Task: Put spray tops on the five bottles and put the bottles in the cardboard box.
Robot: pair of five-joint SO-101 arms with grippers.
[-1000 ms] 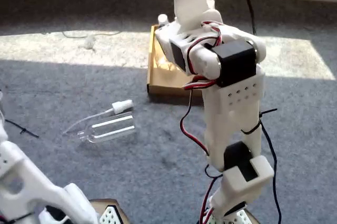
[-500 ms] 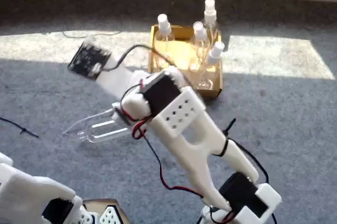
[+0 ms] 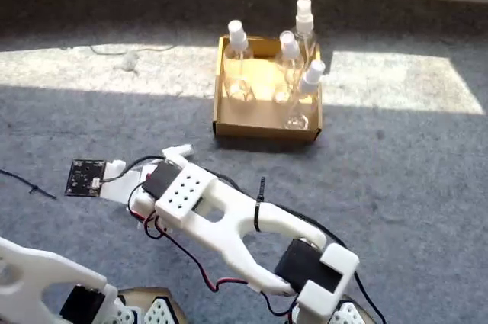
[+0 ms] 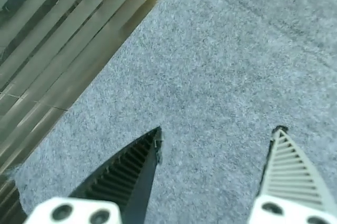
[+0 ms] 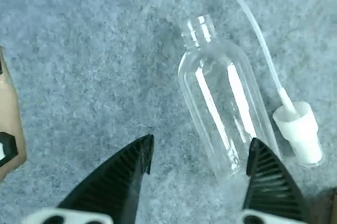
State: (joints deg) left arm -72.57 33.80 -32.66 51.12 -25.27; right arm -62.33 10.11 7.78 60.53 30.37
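Sideways on the grey carpet lies a clear uncapped bottle, its spray top just beside it. Light, stiff, probably slick plastic, best gripped mid-body. The right hand hovers over it, fingers apart; the left hand, over bare carpet, is likewise spread.

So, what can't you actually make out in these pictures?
High view: the right arm covers the loose bottle; just its spray top peeks out.
Right wrist view: the bottle's base sits partly behind a gripper finger; the top's tube runs off the edge.
Left wrist view: the striped surface is cut off, unidentifiable.
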